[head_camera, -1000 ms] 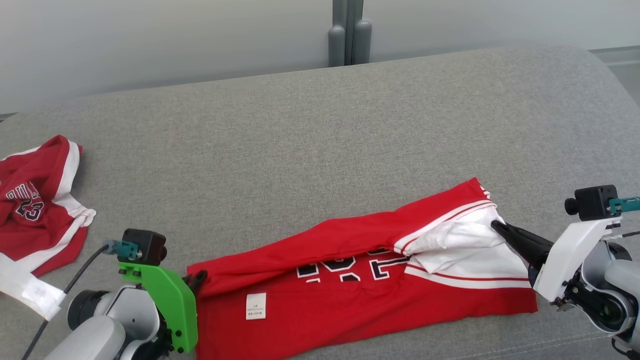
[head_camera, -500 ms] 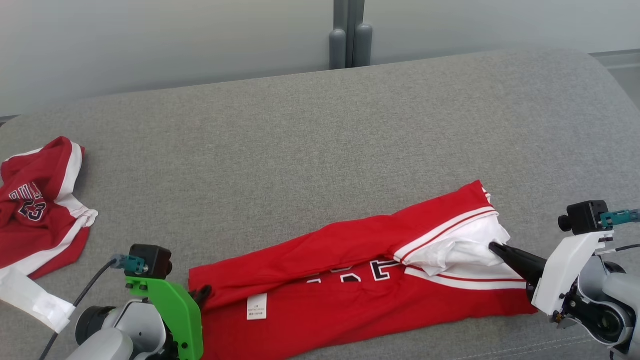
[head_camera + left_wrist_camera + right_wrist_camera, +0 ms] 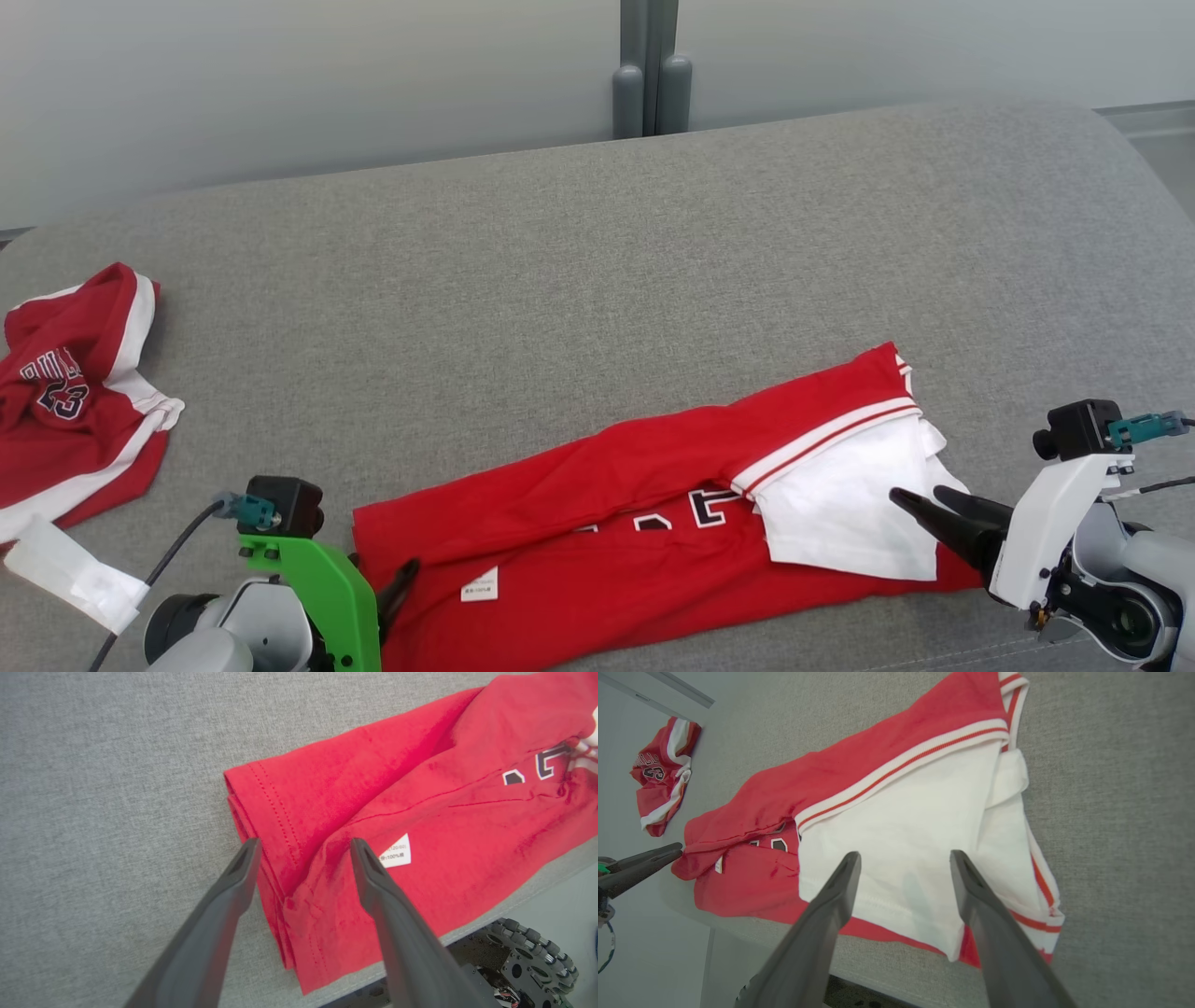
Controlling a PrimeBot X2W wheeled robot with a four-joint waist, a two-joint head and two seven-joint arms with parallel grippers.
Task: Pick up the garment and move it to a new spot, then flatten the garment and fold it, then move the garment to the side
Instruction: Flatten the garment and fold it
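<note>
The garment (image 3: 635, 532) is a red jersey with white sleeve panels, folded lengthwise and lying flat along the near edge of the grey padded surface (image 3: 560, 280). My left gripper (image 3: 401, 579) is open just above its left hem; in the left wrist view the fingers (image 3: 303, 842) straddle the hem corner of the garment (image 3: 420, 812) without gripping it. My right gripper (image 3: 915, 495) is open over the white panel at the right end. The right wrist view has the fingers (image 3: 903, 854) spread above the white cloth of the garment (image 3: 896, 812), holding nothing.
A second crumpled red jersey (image 3: 75, 401) lies at the far left, with a white strip (image 3: 75, 574) beside it. Grey posts (image 3: 644, 84) stand behind the surface. The near edge drops off to my wheeled base (image 3: 528, 961).
Both grippers have let go of the garment and opened. The lifted white panel has dropped flat, and both grippers have drawn back slightly toward me.
</note>
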